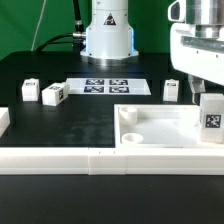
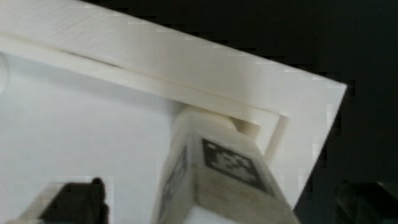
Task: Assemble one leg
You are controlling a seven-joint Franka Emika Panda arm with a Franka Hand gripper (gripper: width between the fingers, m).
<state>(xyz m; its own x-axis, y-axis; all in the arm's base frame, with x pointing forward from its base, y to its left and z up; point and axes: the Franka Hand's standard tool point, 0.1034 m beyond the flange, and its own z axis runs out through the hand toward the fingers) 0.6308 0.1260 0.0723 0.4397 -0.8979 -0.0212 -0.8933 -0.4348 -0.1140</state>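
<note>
Leg (image 1: pixel 211 119) released, at tray (image 1: pixel 150 128) corner edge.

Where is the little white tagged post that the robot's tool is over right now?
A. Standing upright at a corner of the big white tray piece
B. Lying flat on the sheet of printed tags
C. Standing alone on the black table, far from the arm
A. The leg stands upright under the tool at the tray piece; the wrist view shows the leg right at the tray's inner corner.
</note>
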